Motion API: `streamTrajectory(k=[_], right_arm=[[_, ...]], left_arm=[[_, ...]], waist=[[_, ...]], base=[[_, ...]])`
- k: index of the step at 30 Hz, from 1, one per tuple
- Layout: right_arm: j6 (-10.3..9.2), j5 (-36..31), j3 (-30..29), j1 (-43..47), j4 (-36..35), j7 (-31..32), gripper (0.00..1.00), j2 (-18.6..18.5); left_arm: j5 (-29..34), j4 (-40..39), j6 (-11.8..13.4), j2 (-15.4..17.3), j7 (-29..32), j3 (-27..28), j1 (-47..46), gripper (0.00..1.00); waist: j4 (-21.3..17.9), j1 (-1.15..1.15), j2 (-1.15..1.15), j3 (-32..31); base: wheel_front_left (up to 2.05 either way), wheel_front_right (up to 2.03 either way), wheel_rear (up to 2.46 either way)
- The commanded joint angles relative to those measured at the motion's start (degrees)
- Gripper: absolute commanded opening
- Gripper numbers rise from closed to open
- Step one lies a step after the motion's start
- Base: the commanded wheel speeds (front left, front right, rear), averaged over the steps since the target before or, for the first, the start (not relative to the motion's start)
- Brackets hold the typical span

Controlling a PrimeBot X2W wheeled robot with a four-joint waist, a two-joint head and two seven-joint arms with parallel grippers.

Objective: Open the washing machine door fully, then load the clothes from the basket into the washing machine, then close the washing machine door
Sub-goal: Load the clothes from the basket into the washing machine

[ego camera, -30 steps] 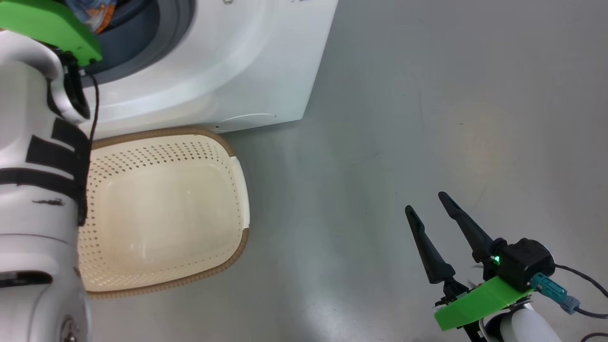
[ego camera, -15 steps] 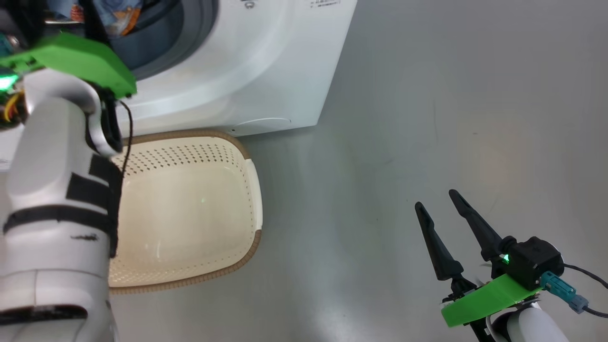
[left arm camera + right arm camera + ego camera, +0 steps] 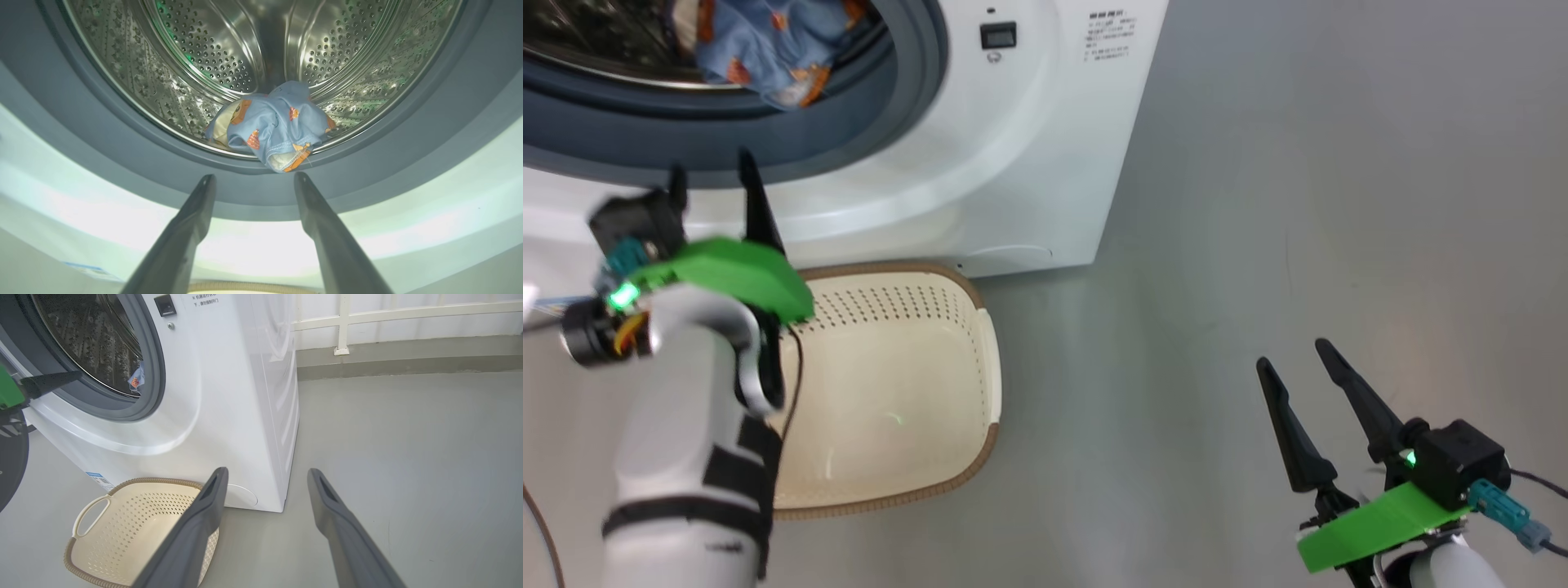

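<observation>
Clothes (image 3: 271, 122) are sitting in the drum (image 3: 204, 53) of the washing machine (image 3: 1029, 163), bunched at the front lip, with one fold hanging onto the grey seal (image 3: 102, 134). Left gripper (image 3: 254, 177) fingers are standing spread wide and gripping nothing. The tips are pointing at the lower seal just below the clothes, apart from them. Right gripper (image 3: 1293, 355) fingers are also standing spread and holding nothing, hovering over bare floor (image 3: 1298, 163) well apart from the machine. Basket (image 3: 990, 359) is sitting empty on the floor, right against the machine's front.

Versus one second ago: the head camera has moved, so the whole picture is sitting lower and more of the opening is showing. Measured against the machine itself, the left gripper has backed out. Its green mount (image 3: 727, 273) was overlapping the opening and is now sitting down by the basket's rear rim. Right gripper is keeping the same pose. Basket was empty then too.

Views: left wrist is giving the perforated steel drum wall and the cream lining in the clothes, which the head view is cropping. Right wrist is giving the machine's side panel, a blue label (image 3: 97, 478) low on its front, and a white railing (image 3: 343, 322) along the wall. Head view is giving both arms together.
</observation>
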Motion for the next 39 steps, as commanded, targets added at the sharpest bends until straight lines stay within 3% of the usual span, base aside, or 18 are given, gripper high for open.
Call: streamTrajectory(k=[1, 13, 30, 39], right_arm=[[0.09, -0.63, 0.74, 2.01, -1.17, -0.27, 1.00, -0.29], [0.09, -0.88, 0.17, 3.83, -0.97, -0.27, 1.00, 0.05], [0.09, -0.99, 0.94, 6.24, 0.63, -0.27, 1.00, 0.17], [0.09, -1.10, 1.81, 6.98, 1.51, -0.27, 1.00, -0.60]], left_arm=[[0.36, -2.82, -0.45, 1.74, -0.30, 0.39, 3.38, 1.00], [0.45, -11.33, -1.25, 1.54, -0.30, -1.95, 17.46, 1.00], [-1.85, -25.79, 2.09, 1.53, -0.30, -0.06, 36.71, 1.00], [-0.96, -29.97, 0.01, 1.52, -0.30, 1.84, 43.58, 1.00]], waist=[[0.94, 0.00, 0.00, -2.55], [1.42, 0.00, 0.00, -7.03], [1.23, 0.00, 0.00, -15.21], [1.25, 0.00, 0.00, -18.51]], base=[[0.00, 0.00, 0.00], [0.00, 0.00, 0.00], [0.00, 0.00, 0.00], [0.00, 0.00, 0.00]])
